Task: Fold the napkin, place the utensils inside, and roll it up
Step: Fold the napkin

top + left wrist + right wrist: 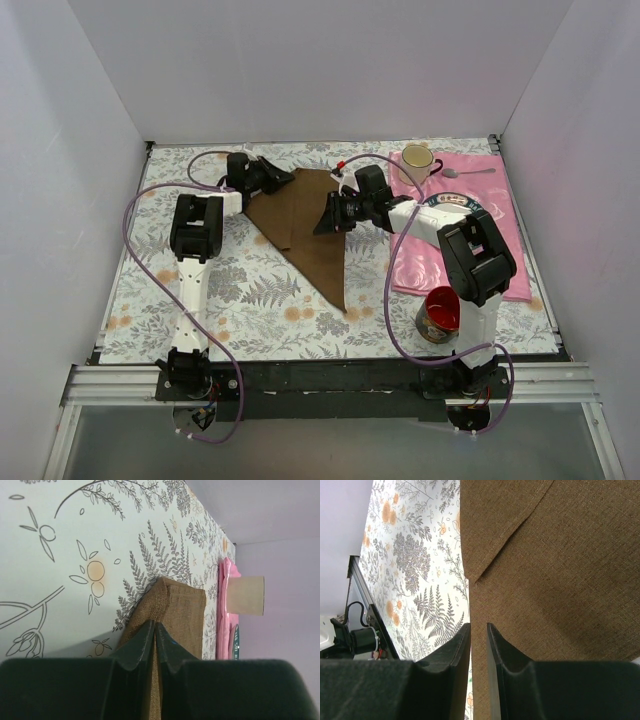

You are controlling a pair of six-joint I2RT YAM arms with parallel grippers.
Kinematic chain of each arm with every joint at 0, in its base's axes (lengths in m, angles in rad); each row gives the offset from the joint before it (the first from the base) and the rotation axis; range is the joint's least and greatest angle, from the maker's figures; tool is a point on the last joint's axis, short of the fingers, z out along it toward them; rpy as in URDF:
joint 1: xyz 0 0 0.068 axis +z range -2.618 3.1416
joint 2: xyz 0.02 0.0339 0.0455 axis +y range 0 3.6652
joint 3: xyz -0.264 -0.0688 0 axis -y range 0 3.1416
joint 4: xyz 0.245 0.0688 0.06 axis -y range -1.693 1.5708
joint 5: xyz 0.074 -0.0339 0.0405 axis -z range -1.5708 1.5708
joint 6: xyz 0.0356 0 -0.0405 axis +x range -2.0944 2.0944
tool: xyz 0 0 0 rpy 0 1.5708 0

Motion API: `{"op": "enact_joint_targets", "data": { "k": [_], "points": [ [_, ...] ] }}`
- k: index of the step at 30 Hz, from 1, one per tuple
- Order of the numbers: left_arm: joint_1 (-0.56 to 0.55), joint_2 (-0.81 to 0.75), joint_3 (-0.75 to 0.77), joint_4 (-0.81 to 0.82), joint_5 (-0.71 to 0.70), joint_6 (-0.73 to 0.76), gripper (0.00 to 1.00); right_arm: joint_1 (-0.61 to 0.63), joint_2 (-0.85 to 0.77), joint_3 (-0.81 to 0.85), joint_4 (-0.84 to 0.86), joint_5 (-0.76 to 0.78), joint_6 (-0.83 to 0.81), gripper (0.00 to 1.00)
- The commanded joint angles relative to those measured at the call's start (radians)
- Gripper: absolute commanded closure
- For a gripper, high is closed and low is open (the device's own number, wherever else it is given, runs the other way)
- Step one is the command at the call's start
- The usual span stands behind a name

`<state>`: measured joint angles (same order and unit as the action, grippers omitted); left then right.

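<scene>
The brown napkin [305,225] lies folded into a long triangle on the floral tablecloth, its point towards the near edge. My left gripper [281,178] is shut on its far left corner; in the left wrist view the jaws [154,627] pinch the cloth's edge [182,612]. My right gripper [326,215] is above the napkin, near its right edge. In the right wrist view its jaws [478,630] stand a narrow gap apart with the cloth [555,570] below them. The gold spoon with the dark handle is not in view.
A pink placemat [505,250] lies at the right with a plate [452,203] partly under my right arm. A cream mug [417,158] and an all-silver spoon [468,172] sit at its far end. A red cup [438,313] stands at its near edge. White walls enclose the table.
</scene>
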<state>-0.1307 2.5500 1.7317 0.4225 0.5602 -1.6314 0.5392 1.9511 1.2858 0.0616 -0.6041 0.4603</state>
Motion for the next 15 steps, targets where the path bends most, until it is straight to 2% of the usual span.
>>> {"op": "enact_joint_targets", "data": {
  "k": [1,6,9,12,15],
  "points": [
    [-0.017,0.013,0.051,-0.083,-0.049,0.048,0.95,-0.002,-0.041,-0.009,0.017,-0.009,-0.017,0.74],
    [-0.018,0.007,0.121,-0.195,-0.078,0.1,0.94,-0.001,-0.07,-0.019,-0.028,0.019,-0.038,0.73],
    [-0.024,-0.066,0.153,-0.278,-0.092,0.149,0.89,-0.002,-0.107,-0.008,-0.121,0.068,-0.066,0.68],
    [-0.032,-0.163,0.169,-0.367,-0.106,0.186,0.8,-0.002,-0.153,0.003,-0.235,0.128,-0.115,0.62],
    [-0.059,-0.284,0.122,-0.416,-0.098,0.211,0.73,-0.002,-0.211,-0.008,-0.334,0.211,-0.173,0.54]
  ]
}}
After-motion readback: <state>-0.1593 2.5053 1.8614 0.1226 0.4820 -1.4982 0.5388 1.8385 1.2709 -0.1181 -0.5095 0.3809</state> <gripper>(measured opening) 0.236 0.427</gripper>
